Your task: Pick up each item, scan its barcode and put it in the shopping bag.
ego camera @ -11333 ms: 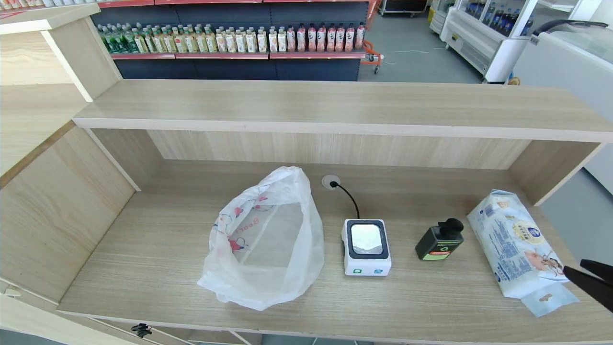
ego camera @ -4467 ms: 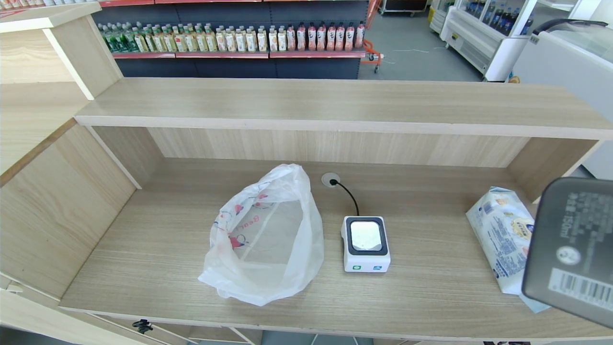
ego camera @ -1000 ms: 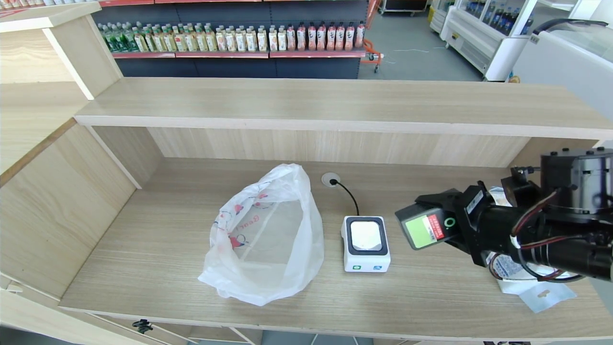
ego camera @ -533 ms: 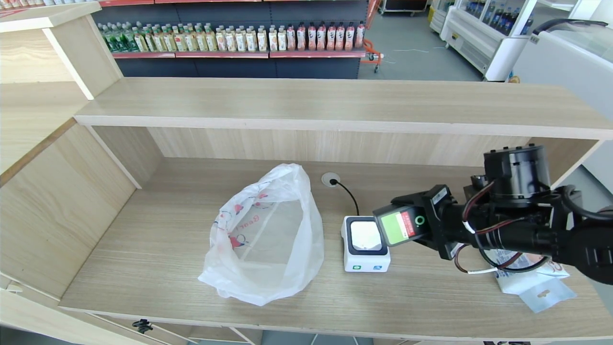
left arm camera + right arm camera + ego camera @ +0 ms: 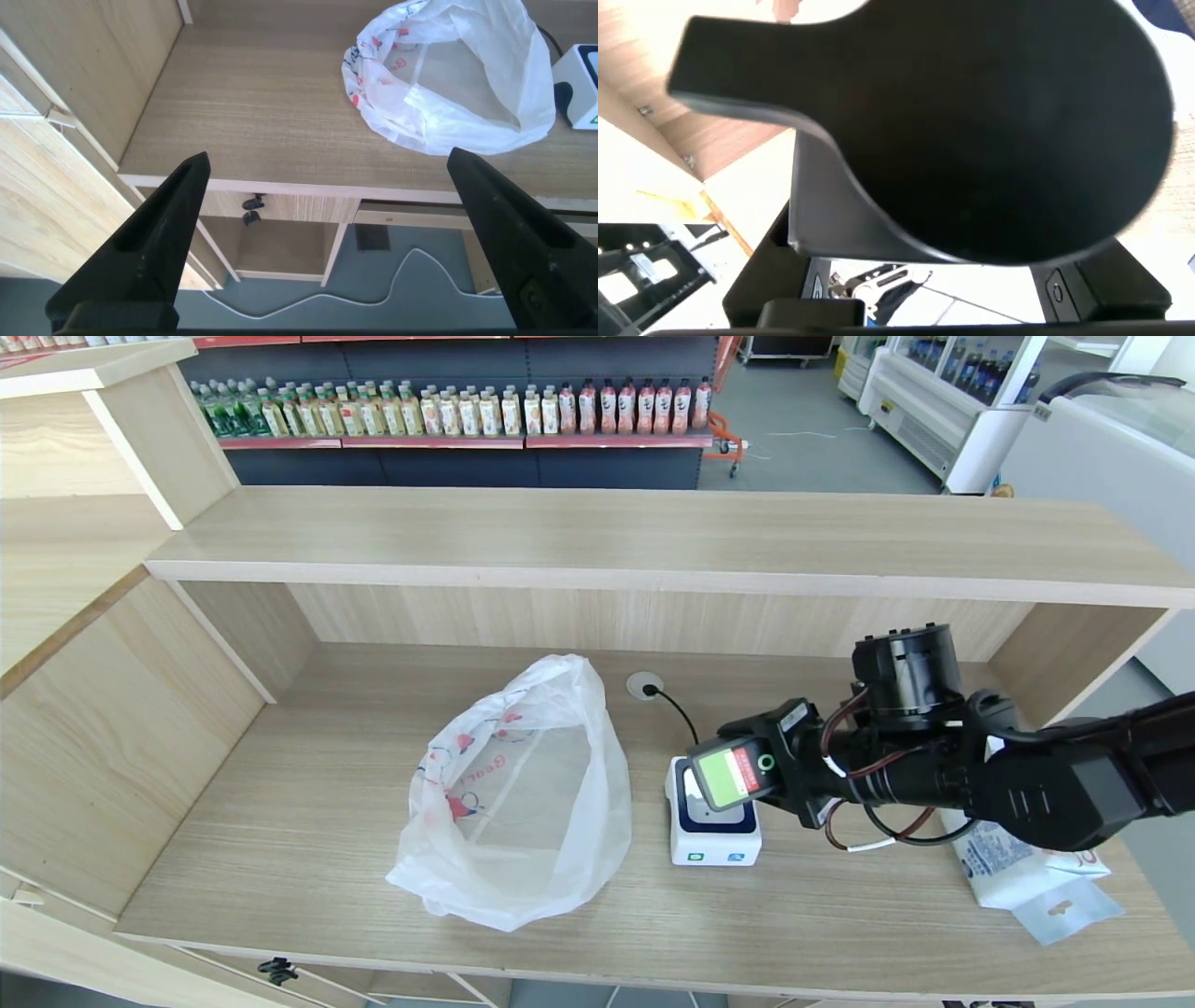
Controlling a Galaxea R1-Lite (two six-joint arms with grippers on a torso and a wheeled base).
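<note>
Leftward over the last second, the right arm has carried the black bottle [image 5: 733,775] toward the scanner [image 5: 714,845], from its 3 o'clock side to just above it. The bottle's green label faces the head camera and hides the window's 1 o'clock corner. The right jaws are clamped on the bottle; the left jaws stand wide apart beyond the desk's [image 5: 308,821] near edge. The shopping bag [image 5: 513,803] lies open at the scanner's 9 o'clock, the wipes pack [image 5: 1018,877] at its 3 o'clock
</note>
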